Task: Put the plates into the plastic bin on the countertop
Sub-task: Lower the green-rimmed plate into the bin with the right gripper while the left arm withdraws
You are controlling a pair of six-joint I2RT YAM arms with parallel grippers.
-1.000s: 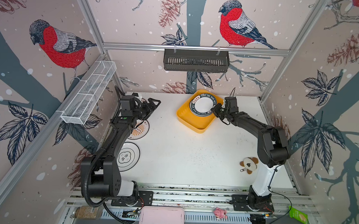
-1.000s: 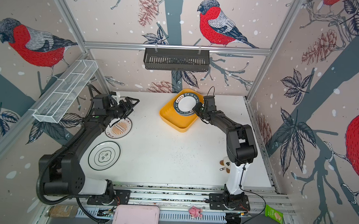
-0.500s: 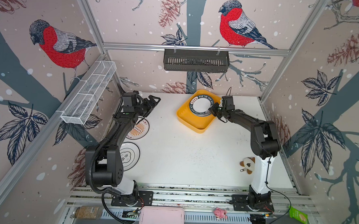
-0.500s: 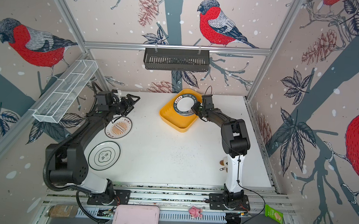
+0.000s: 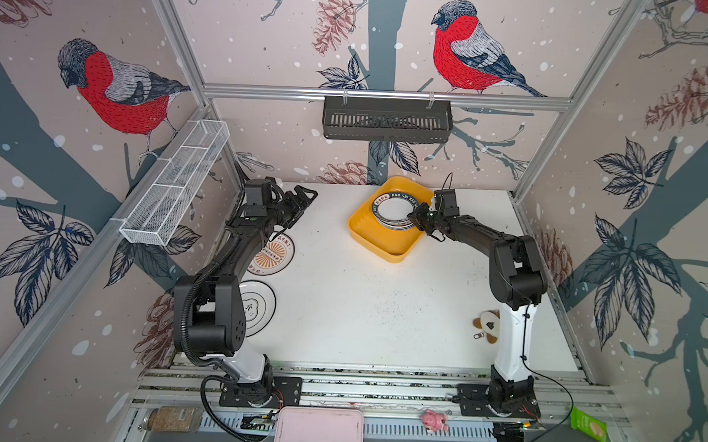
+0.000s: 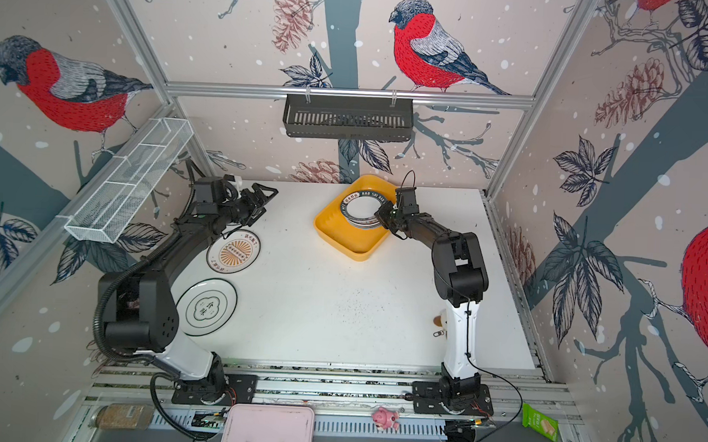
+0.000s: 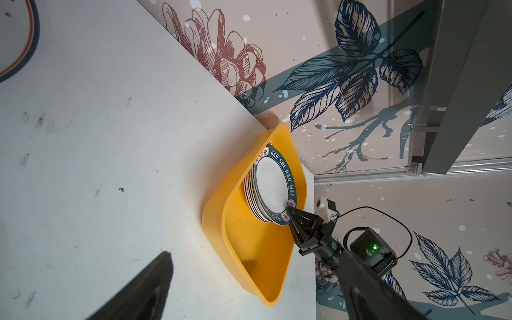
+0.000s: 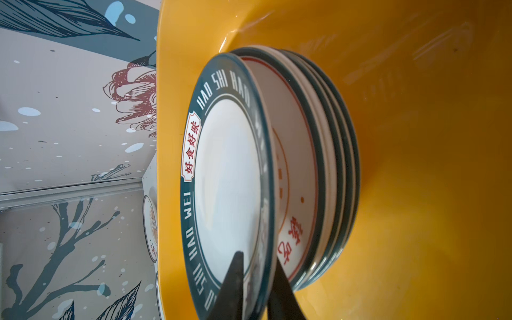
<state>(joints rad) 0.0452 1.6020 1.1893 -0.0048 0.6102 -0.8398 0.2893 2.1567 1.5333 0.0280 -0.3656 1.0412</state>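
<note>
The yellow plastic bin lies at the back of the white countertop. A stack of plates sits in it, topped by a green-rimmed plate. My right gripper is shut on that top plate's near rim, one finger on each face, and the plate tilts slightly off the stack. A sunburst plate and a black-ringed plate lie on the left. My left gripper hangs open and empty above the back left.
A black slotted basket hangs on the back wall and a white mesh shelf on the left wall. A small plush keychain lies by the right arm's base. A pink tray, pink toy and jar sit below the front rail.
My right gripper has carried the green-rimmed plate a little further left over the stack in the bin. The left gripper has edged toward the back wall, still open.
</note>
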